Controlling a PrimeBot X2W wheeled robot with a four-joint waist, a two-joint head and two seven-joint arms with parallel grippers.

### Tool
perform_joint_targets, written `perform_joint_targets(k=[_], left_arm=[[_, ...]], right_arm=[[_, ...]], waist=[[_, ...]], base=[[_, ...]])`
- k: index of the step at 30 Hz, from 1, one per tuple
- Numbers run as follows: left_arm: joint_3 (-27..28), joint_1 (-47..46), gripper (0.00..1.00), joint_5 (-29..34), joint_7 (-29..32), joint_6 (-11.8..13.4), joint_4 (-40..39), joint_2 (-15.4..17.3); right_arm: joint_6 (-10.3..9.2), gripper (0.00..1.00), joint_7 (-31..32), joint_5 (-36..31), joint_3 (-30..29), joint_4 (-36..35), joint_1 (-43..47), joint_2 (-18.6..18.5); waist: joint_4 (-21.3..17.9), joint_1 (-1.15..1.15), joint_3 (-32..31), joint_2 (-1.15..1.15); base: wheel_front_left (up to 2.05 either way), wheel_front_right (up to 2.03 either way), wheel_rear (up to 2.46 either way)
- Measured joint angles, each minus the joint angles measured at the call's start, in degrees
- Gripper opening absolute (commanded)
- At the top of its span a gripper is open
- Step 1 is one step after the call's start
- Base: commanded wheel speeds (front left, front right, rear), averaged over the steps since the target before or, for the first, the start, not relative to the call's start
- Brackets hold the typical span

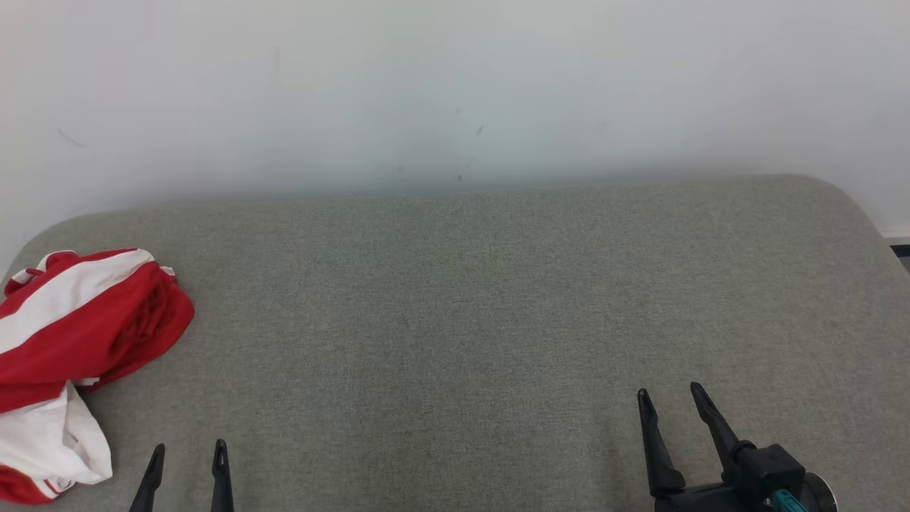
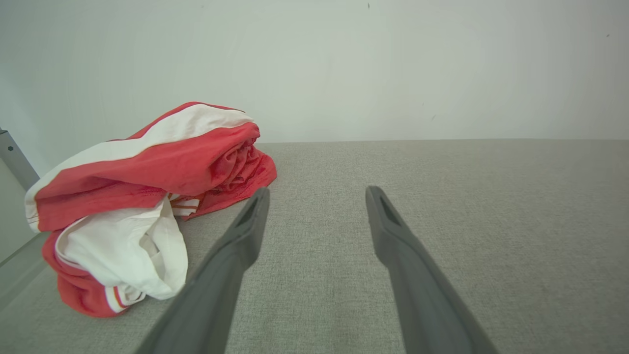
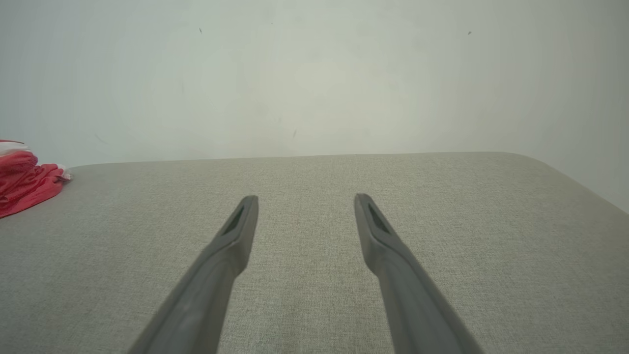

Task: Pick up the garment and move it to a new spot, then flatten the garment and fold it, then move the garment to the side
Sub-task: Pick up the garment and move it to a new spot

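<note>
Head view, crumpled garment at grey cushion's left edge, white wall behind

- The garment is lying crumpled in a heap, red with white stripes and white lining showing.
- It is sitting at the far left of the grey surface.

Left gripper is just beside the garment, fingers spread wide (tips pointing forward); right gripper, spread alike, is well apart from it.

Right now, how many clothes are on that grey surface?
1: a crumpled red-and-white garment at the surface's left end. A second piece could hide inside the bundle.
</note>
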Motion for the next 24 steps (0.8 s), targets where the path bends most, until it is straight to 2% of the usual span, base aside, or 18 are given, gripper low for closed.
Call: perform_joint_targets(k=[12, 24], left_arm=[[-1.6, 0.0, 1.0, -1.9, 0.0, -0.4, -0.6, 0.8], [-2.4, -0.3, 1.0, -2.9, 0.0, -0.4, 2.0, 1.8]], right_arm=[[0.0, 1.0, 0.0, 0.0, -0.2, 0.5, -0.1, 0.0], [0.0, 1.0, 0.0, -0.2, -0.4, 1.0, -0.2, 0.0]], waist=[[0.0, 0.0, -0.2, 0.0], [0.2, 0.0, -0.3, 0.0]], base=[[0.0, 0.0, 0.0], [0.0, 0.0, 0.0]])
